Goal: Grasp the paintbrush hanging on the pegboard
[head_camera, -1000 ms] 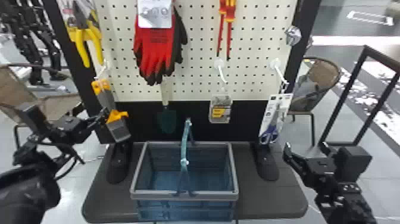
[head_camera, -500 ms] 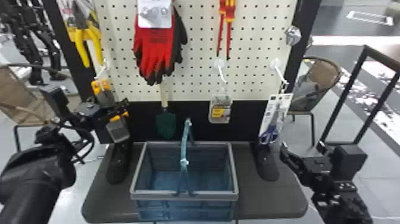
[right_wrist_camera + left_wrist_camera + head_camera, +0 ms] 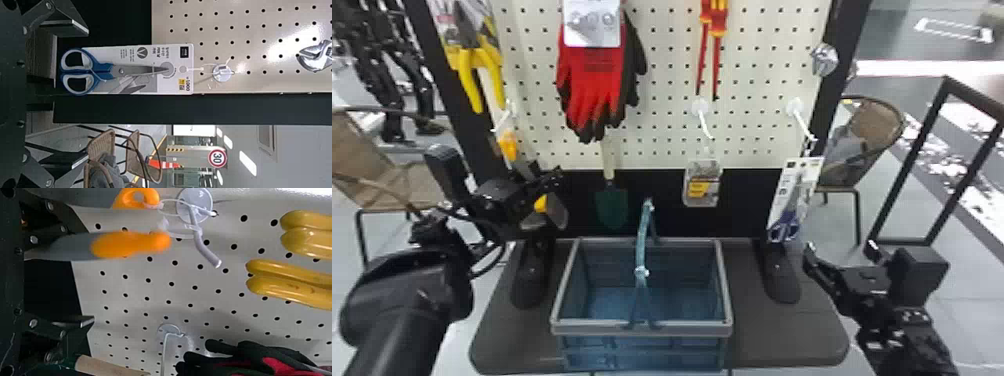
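Pegboard (image 3: 752, 75) stands upright at the table's (image 3: 782, 330) far edge. Tools hang from hooks on its face, so they are reached from the front. Left gripper (image 3: 88, 277) sits at the board's lower left, fingers half closed and still closing, nothing clamped. Paintbrush (image 3: 129, 243) lies between them, close against one finger; contact not confirmed. A white loop ties its orange handle to the hook (image 3: 201, 239). Right gripper (image 3: 814, 260) parked low at near right, spread open, empty.
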